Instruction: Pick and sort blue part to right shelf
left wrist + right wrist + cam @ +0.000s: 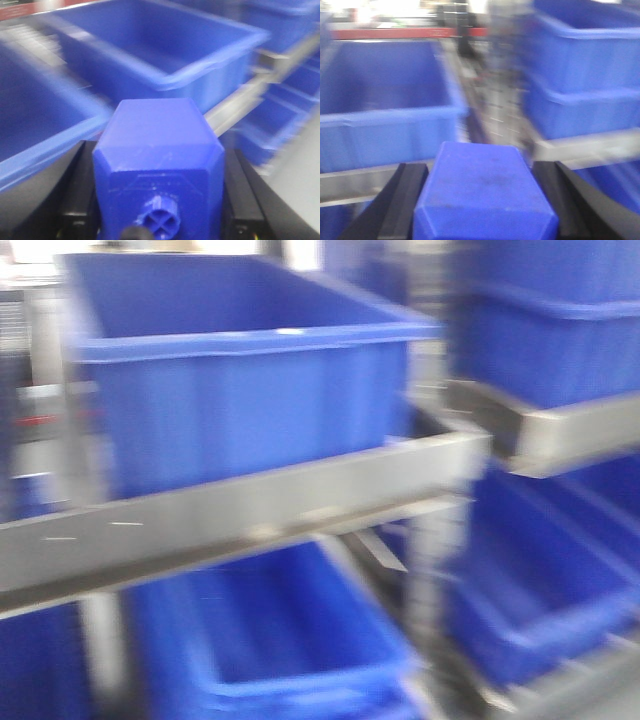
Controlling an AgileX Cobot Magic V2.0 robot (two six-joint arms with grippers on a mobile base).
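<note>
In the left wrist view a blue part (157,150), a chunky block with a cross-slotted stud on its near face, fills the gap between the black fingers (82,185) of my left gripper (159,155), which is shut on it. In the right wrist view another blue part (482,195) sits clamped between the black fingers (405,195) of my right gripper (481,172). The front view is blurred and shows neither gripper. Its right side holds a metal shelf (560,435) carrying blue bins (560,340).
A large blue bin (240,370) rests on a slanted metal rail (250,510) at the left of the front view, with another bin (290,640) below it. More blue bins (165,45) and steel racking (580,147) surround both wrists.
</note>
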